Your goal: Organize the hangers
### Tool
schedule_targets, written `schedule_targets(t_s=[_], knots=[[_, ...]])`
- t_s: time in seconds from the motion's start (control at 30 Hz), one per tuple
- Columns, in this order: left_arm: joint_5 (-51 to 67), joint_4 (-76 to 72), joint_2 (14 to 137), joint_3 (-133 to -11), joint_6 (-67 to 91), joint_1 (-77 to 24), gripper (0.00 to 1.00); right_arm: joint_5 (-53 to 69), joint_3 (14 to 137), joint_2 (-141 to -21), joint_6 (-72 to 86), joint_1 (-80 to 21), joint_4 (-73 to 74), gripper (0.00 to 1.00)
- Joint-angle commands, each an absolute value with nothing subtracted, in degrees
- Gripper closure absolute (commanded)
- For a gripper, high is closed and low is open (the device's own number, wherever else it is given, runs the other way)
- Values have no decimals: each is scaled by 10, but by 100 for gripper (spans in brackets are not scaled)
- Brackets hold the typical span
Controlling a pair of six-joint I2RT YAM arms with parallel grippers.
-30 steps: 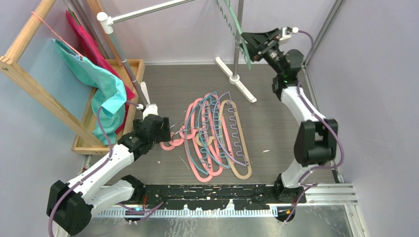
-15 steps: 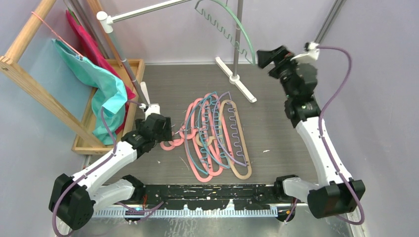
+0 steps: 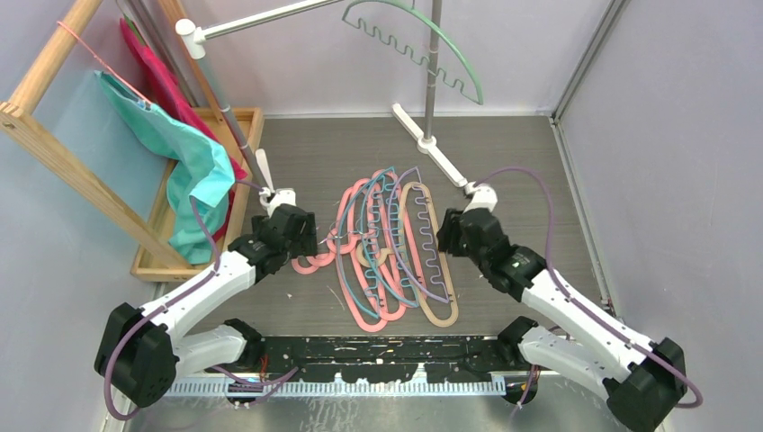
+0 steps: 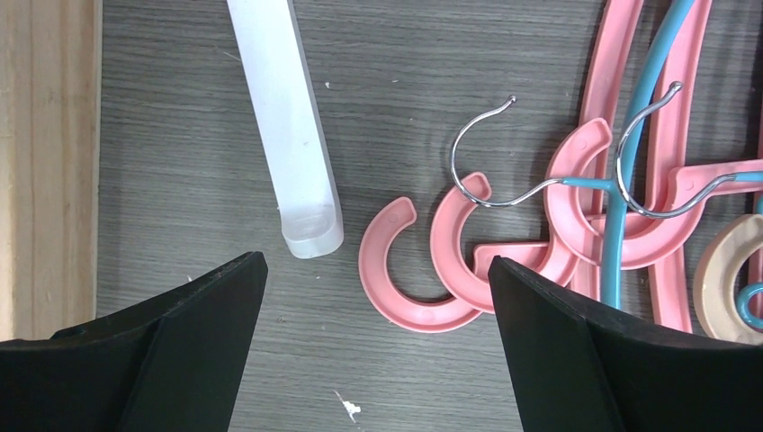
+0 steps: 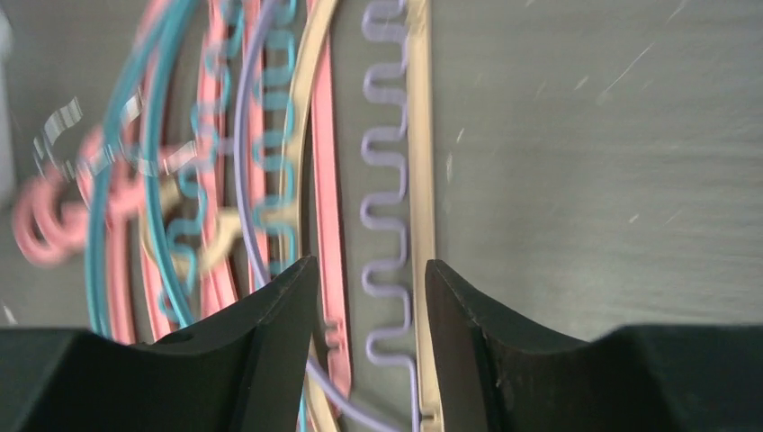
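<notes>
Several hangers (image 3: 391, 252), pink, teal, lavender and beige, lie in a pile on the floor. A green hanger (image 3: 423, 49) hangs at the top by the white rail. My left gripper (image 3: 301, 236) is open and empty, low over the pile's left edge. In the left wrist view (image 4: 376, 270) it stands over two pink hooks (image 4: 450, 270), next to a blue hanger (image 4: 616, 216) with a metal hook. My right gripper (image 3: 447, 236) is open and empty over the pile's right side. In the right wrist view (image 5: 369, 270) it straddles the lavender notched bar (image 5: 387, 207) and the beige hanger (image 5: 421, 162).
A wooden frame rack (image 3: 54, 135) with a teal cloth (image 3: 193, 171) and a red cloth (image 3: 153, 72) stands at the left over a wooden tray (image 3: 153, 261). The white rack's pole (image 3: 432, 81) and foot (image 3: 441, 157) stand behind the pile. Another white foot (image 4: 288, 126) lies near my left gripper.
My right arm has moved away from the green hanger, which hangs at the rail, and has swung down to the pile's right side. My left gripper has barely moved.
</notes>
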State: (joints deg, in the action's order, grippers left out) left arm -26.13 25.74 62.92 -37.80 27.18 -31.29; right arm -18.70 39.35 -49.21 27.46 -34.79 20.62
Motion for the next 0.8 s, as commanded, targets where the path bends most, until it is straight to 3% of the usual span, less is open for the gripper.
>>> schedule_targets(t_s=[0.0,0.2,0.77], knots=[[-261,226,626,-396,286,-315,2,-144,366,-517,266,-424,227,48],[-262,220,629,-387,298,-315,2,-132,345,-591,257,-524,202,48],[-265,224,623,-376,299,-315,2,-88,298,-692,254,-527,104,49]])
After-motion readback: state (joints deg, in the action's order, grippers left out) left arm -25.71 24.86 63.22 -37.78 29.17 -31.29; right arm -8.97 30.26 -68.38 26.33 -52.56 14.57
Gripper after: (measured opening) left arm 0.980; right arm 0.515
